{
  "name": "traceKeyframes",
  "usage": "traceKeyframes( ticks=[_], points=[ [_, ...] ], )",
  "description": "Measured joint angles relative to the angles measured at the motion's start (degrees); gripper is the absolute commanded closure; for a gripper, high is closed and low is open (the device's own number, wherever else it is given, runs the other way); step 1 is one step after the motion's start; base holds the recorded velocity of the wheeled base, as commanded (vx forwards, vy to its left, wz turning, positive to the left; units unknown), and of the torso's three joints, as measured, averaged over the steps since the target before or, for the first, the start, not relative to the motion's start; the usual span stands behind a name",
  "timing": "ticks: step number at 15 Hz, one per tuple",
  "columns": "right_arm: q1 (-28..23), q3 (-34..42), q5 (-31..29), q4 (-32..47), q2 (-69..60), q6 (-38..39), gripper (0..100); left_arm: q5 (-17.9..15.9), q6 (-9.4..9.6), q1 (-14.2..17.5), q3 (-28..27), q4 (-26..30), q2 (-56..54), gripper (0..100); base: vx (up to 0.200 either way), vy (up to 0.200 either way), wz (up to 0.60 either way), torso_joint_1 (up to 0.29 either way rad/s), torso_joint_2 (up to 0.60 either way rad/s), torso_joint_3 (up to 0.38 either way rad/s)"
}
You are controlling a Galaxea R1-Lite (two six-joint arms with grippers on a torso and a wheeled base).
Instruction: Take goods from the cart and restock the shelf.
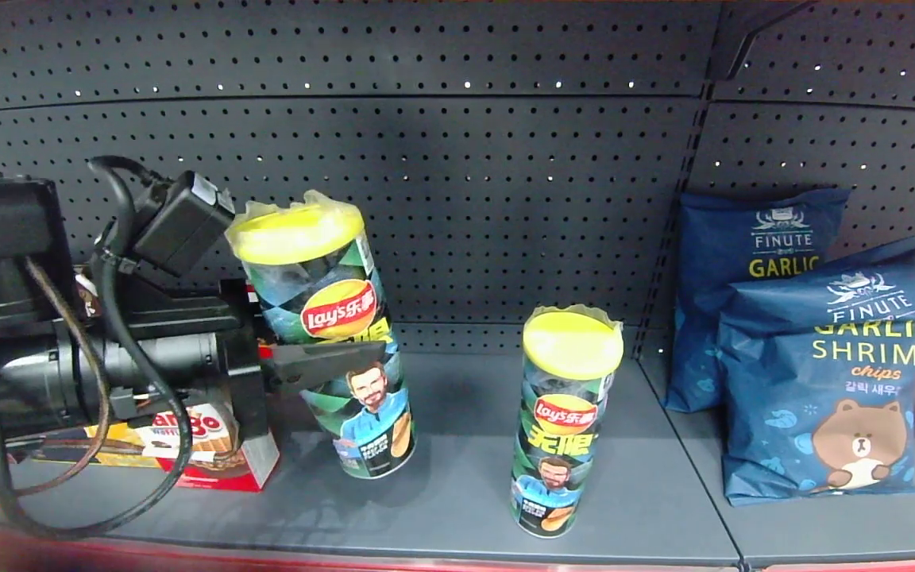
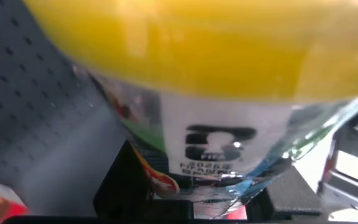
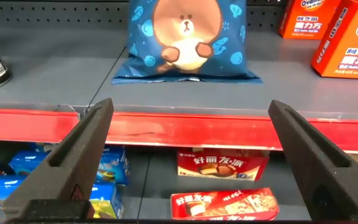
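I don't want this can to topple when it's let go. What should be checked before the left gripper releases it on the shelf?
1. Left gripper shut on the held can: ok.
2. Held can upright: not ok, it leans with its yellow lid toward the left arm.
3. Held can's base flat on the shelf: cannot tell.
4. Held can apart from the standing can: ok, bare shelf lies between them.
5. Right gripper away from the held can: ok, it is open at the shelf's red front edge, facing the blue bag.
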Motion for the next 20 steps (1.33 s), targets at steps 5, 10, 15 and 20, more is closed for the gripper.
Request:
traceKeyframes(
  ticks=[5,10,15,20],
  points=[
    [-0.02,0.0,-0.01,-0.02,0.0,-0.04,0,-0.02,1.44,-0.2,-9.18,0.28,8.61,100,0.0,0.0,0.0,0.0,0.0,0.0],
    [0.02,0.0,-0.01,-0.02,0.0,-0.01,0,-4.27,8.23,-0.88,-16.49,0.52,19.94,100,0.0,0.0,0.0,0.0,0.0,0.0],
    [0.0,0.0,0.0,-0.02,0.01,-0.01,0,-6.75,9.61,-1.6,-22.0,0.38,27.14,100,0.0,0.0,0.0,0.0,0.0,0.0],
    [-0.02,0.0,0.0,-0.02,0.01,-0.01,0,-7.83,10.62,-1.88,-29.28,0.41,34.07,100,0.0,0.0,0.0,0.0,0.0,0.0]
  ],
)
